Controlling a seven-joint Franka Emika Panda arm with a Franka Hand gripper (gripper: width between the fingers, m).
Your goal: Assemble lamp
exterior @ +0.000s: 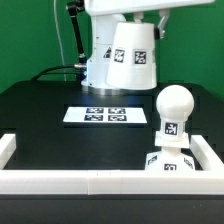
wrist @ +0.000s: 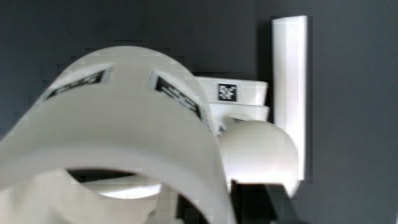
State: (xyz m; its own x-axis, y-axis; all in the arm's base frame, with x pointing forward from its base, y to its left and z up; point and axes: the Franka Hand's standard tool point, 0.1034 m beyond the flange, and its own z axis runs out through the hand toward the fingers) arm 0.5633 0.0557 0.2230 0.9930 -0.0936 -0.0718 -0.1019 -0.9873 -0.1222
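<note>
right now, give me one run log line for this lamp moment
step: shade carry | claw: shut on matte white tapered shade, aloft | white ball-shaped bulb: upright on small square base | shade not yet on bulb

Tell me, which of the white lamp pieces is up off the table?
The white tapered shade, held aloft under the arm; the white ball-shaped bulb stands on its base down by the wall.

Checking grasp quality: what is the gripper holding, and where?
The shade, lifted above the table. The gripper's contact point is hidden, seemingly near the shade's upper, narrow end.
</note>
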